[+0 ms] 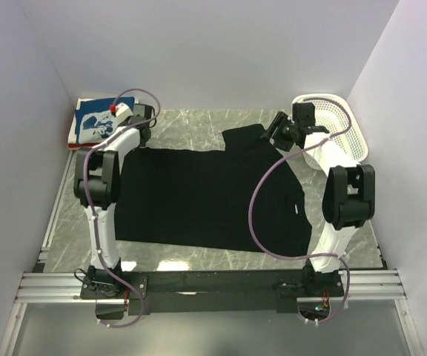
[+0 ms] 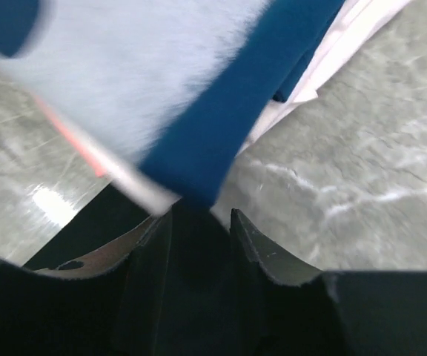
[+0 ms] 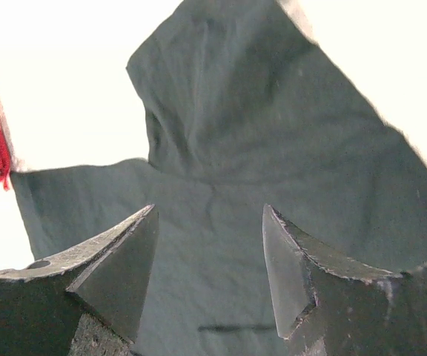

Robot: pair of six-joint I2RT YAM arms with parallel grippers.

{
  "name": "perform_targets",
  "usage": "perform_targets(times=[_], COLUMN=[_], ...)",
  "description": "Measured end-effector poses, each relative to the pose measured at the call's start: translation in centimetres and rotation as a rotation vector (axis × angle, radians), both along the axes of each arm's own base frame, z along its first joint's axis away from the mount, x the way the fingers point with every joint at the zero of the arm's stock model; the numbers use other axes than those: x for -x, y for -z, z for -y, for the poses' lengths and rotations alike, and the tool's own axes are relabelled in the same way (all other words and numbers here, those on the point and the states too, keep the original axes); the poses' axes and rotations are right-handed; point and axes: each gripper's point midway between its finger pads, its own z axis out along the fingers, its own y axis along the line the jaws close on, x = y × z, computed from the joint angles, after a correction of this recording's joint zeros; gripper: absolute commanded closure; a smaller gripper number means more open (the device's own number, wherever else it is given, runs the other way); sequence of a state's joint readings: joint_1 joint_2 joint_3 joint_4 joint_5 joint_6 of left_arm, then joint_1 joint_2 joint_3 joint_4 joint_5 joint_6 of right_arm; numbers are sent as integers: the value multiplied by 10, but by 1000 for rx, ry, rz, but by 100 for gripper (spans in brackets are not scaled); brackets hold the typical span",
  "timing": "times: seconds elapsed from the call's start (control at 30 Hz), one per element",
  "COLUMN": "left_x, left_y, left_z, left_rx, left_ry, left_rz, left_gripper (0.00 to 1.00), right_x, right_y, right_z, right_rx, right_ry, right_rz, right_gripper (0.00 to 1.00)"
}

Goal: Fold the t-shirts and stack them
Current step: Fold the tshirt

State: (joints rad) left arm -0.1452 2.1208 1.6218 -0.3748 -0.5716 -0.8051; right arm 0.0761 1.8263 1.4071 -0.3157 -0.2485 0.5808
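A grey marbled worktop (image 1: 187,122) between white walls carries a black t-shirt (image 1: 206,193) spread flat at its centre, a folded stack of shirts (image 1: 93,126) at the far left corner and a white basket (image 1: 345,122) at the far right. The left hand (image 1: 141,119) sits at the black t-shirt's far left corner, fingers (image 2: 254,241) narrowly apart over dark cloth, holding nothing; the right hand (image 1: 282,132) hovers over the far sleeve, its jaws wide apart, holding nothing.

Bright, even light; blue t-shirt (image 2: 221,126) smeared by blur, right wrist background overexposed.
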Motion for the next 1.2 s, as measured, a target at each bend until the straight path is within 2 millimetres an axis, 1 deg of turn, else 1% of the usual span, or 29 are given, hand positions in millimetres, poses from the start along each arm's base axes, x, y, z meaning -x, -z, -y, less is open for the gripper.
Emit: perform_targets(times=[0.03,0.13,0.27,0.4,0.5,0.67,0.77,0.83,1.0,1.07,1.13,1.2], left_x=[-4,-12,-10,-9,-13,-6,-6,-6,-7,-6,-4,-3], left_y=[5,19,30,32,34,44,45,45,46,46,45,45], left_z=[0,0,-3,-5,-5,-7,-6,-6,-5,-6,-5,-5], left_rx=[-13,-49,-81,-93,-94,-102,-95,-91,-84,-85,-83,-80], left_ry=[-5,-20,-35,-41,-42,-49,-55,-58,-65,-66,-63,-61], left_rz=[-13,-49,-91,-116,-126,-162,-158,-157,-152,-149,-148,-148], left_gripper=[59,59,57,57,57,57,63,73,90,94,99,99], right_x=[-6,-14,-24,-27,-27,-26,-27,-28,-36,-42,-47,-51], right_y=[1,5,14,27,36,39,36,35,34,36,43,51], right_z=[0,-1,-1,0,1,1,0,0,0,0,0,1], right_rx=[1,1,2,6,8,2,-5,-8,-6,-1,4,12], right_ry=[-1,-3,-4,-5,-7,-10,-17,-19,-24,-27,-31,-34], right_rz=[2,-2,-15,-43,-62,-72,-66,-64,-56,-56,-66,-80], right_gripper=[35,35,35,36,35,36,36,36,35,35,35,35])
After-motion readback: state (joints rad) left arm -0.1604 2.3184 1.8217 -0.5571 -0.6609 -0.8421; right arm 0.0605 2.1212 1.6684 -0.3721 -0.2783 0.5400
